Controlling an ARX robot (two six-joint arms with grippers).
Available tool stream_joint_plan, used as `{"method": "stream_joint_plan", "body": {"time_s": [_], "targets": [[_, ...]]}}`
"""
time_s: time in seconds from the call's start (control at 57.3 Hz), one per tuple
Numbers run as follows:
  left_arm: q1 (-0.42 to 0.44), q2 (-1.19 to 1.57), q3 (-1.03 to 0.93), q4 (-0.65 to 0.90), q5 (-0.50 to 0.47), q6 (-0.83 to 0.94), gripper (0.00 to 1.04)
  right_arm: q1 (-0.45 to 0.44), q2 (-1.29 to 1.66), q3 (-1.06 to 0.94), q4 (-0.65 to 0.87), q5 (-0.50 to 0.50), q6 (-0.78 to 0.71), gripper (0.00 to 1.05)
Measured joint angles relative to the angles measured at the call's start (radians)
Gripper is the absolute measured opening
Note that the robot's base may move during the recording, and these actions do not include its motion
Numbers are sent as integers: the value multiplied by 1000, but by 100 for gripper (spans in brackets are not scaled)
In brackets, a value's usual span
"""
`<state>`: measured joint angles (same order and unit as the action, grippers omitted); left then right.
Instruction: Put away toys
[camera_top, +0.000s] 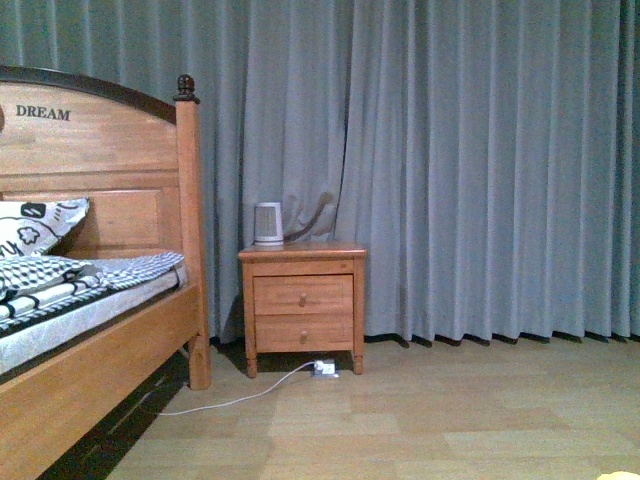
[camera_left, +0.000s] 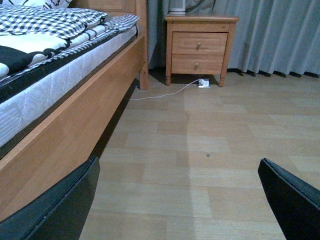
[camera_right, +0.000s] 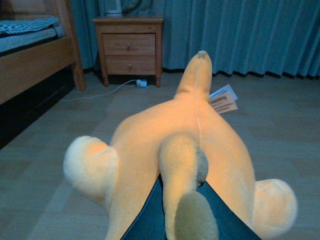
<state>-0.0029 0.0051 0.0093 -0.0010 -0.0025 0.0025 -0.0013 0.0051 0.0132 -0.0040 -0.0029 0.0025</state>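
**Yellow-orange plush toy (camera_right: 190, 130) pinched in the right gripper (camera_right: 182, 220); left gripper (camera_left: 178, 162) bare**

Front view: a wooden bed (camera_top: 100, 140) with DREAM on its headboard stands at the left. Just beside it is a two-drawer nightstand (camera_top: 303, 300), backed by a grey-blue curtain (camera_top: 480, 160). A pale upright device sits on the nightstand, and a white cable (camera_top: 230, 400) trails over the wood floor (camera_top: 420, 420). Neither arm shows. A sliver of yellow at the lower right corner is too small to identify.

Left wrist view: the left gripper's two black fingers (camera_left: 55, 205) stand wide apart, with only bare floor between them. The bed's side rail runs alongside.

Right wrist view: the plush toy fills the frame. The right gripper's dark fingers (camera_right: 142, 220) are closed on a narrow, limb-like part of it. Its body stretches away toward the nightstand, with a pale rounded paw on each side. A paper tag (camera_right: 222, 100) sticks out near its far end. Whether the toy touches the floor cannot be told.
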Motion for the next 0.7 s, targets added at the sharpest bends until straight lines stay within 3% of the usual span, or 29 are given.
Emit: {"method": "stream_joint_plan", "body": {"time_s": [0.698], "targets": [[0,-1,0,0,0,0,98,0,0,0,0,2,0,6]]}}
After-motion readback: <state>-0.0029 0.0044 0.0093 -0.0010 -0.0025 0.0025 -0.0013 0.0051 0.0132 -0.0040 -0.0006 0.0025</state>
